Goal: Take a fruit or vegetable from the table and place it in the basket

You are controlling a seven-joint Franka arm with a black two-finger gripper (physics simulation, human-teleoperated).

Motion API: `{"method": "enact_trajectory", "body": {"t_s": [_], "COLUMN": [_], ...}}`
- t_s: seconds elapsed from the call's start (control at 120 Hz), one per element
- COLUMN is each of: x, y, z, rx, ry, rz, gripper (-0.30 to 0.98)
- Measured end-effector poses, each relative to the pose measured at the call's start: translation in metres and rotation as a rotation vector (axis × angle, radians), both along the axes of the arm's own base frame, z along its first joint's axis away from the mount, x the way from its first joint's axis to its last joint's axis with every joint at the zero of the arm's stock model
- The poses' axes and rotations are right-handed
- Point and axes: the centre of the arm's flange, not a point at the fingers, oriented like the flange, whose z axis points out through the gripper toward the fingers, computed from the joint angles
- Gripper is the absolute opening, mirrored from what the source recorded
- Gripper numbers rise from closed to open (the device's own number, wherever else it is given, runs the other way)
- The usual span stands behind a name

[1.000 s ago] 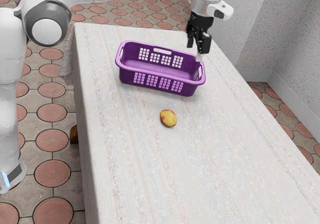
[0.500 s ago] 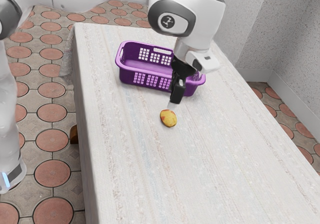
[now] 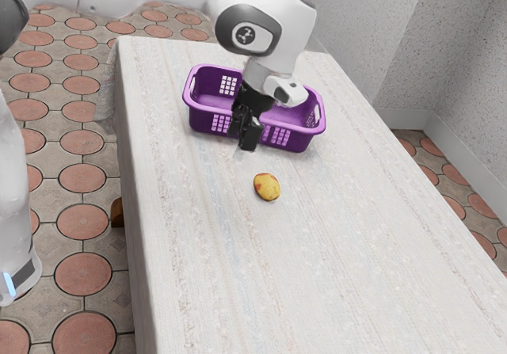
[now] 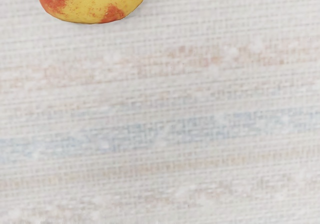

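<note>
While black gripper [image 3: 244,143] hangs above table [image 3: 356,251], in front of purple basket [image 3: 298,138] in exterior view, its jaws stand open. Yellow fruit [image 3: 267,187] with red patches lies on table, outside basket, near gripper. Wrist view shows part of fruit.

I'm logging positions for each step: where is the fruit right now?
The fruit lies on the table, in the exterior view just nearer the camera than the basket and gripper.
</note>
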Motion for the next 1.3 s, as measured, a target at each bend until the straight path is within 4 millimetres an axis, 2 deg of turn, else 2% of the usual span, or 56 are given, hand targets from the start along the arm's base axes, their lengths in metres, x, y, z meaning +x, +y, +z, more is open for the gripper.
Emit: {"method": "enact_trajectory", "body": {"t_s": [0.117, 0.225, 0.408, 0.658, 0.783, 1.017, 1.3], "x": [-0.002, -0.001, 0.011, 0.059, 0.074, 0.086, 0.083], "y": [0.028, 0.053, 0.066, 0.06, 0.053, 0.036, 0.007], "z": [-0.018, -0.025, -0.037, -0.062, -0.075, -0.092, -0.102], "rx": [0.003, 0.008, 0.014, 0.003, -0.004, -0.021, -0.042], "ry": [0.017, 0.008, -0.045, -0.12, -0.137, -0.155, -0.142], "rz": [0.049, 0.084, 0.087, 0.054, 0.038, 0.012, -0.02], "gripper": [0.68, 0.68, 0.68, 0.68, 0.68, 0.68, 0.68]}}
